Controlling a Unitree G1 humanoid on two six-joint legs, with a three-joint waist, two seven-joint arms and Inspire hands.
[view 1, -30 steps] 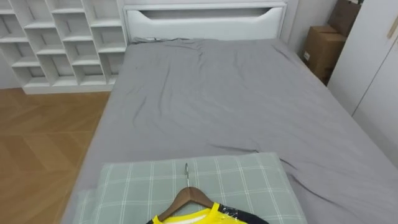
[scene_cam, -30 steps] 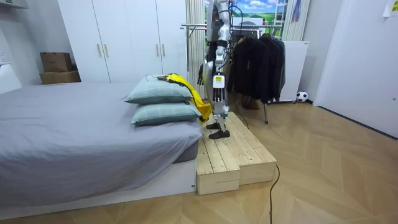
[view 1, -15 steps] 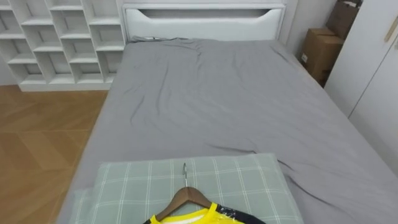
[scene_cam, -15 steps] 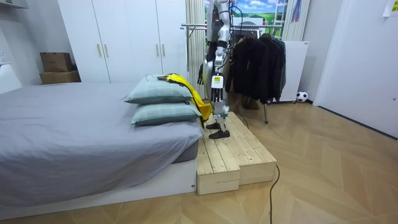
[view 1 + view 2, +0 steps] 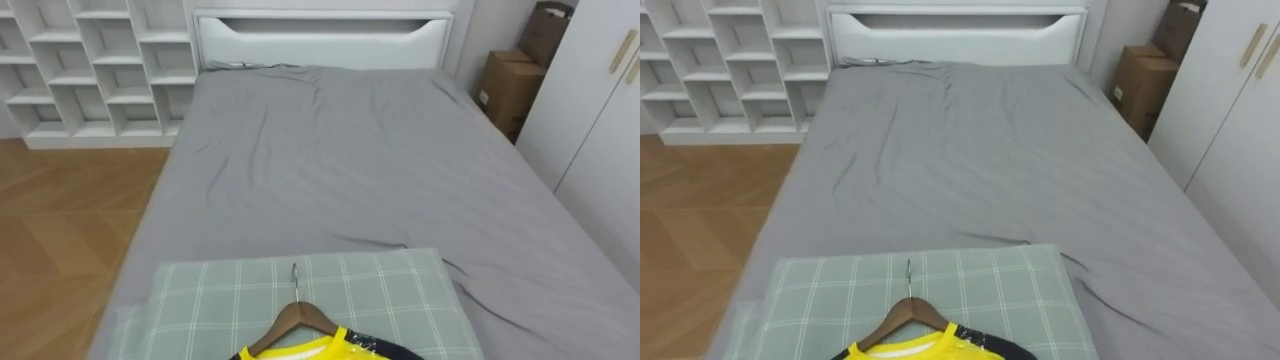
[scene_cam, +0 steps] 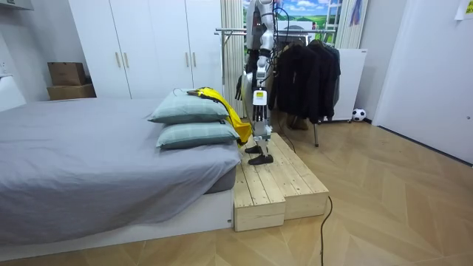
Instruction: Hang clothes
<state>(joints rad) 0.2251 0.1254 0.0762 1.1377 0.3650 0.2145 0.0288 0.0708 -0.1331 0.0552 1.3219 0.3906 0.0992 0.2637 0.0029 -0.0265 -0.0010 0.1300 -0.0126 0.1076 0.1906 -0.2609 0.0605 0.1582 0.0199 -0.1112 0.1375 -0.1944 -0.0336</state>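
Note:
A yellow shirt [image 5: 318, 350] with dark trim hangs on a wooden hanger [image 5: 297, 316] whose metal hook points up the bed. It lies on a green checked pillow [image 5: 220, 295] at the near end of the bed. In the room view the shirt [image 6: 224, 105] drapes over the top of two stacked pillows [image 6: 188, 111], right in front of me. A clothes rail [image 6: 295, 31] with dark garments [image 6: 307, 77] stands just behind me. My left hand [image 6: 257, 97] hangs at my hip, and my right hand [image 6: 241, 85] is a dark shape in front of my body.
The grey bed [image 5: 340, 160] stretches ahead to a white headboard [image 5: 320, 38]. White cube shelves [image 5: 90, 60] stand far left, cardboard boxes [image 5: 508, 85] and a white wardrobe [image 5: 600, 120] to the right. I stand on a wooden platform [image 6: 273, 177] at the bed's end.
The eye view has drifted slightly, which is the camera's own shift. The shirt, hanger and pillows lie as before.

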